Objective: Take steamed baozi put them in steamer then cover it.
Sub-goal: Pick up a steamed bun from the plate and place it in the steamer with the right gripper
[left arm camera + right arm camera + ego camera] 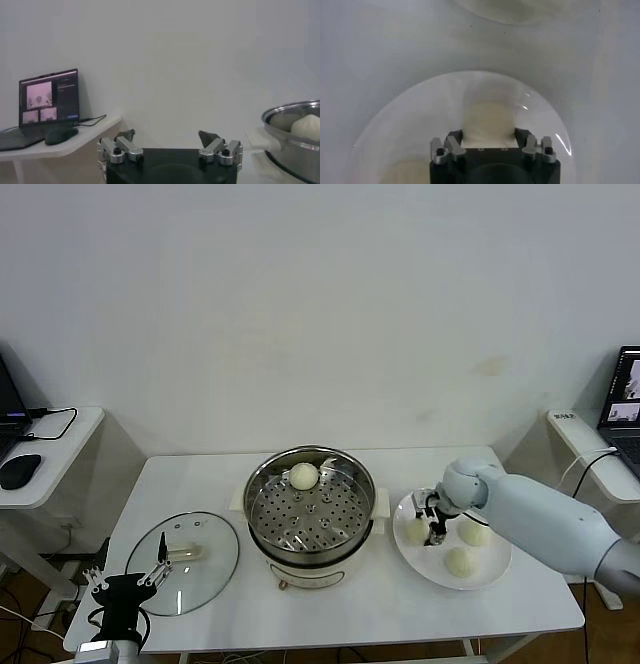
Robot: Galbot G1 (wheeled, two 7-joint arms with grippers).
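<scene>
Stainless steel steamer (310,512) sits mid-counter (400,604) with one steamed baozi (304,476) on its perforated tray. Three more buns (458,561) lie on the white plate (490,574) to its right, where the right gripper (487,135) has its fingers (453,141) clamped on one (488,120). The left gripper (128,576), fingers apart, waits at the counter's near-left corner beside the glass lid (185,549)

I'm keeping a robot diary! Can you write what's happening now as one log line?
right gripper: over plate, around a bun | left gripper: open, idle by lid | steamer: one bun inside, uncovered
</scene>
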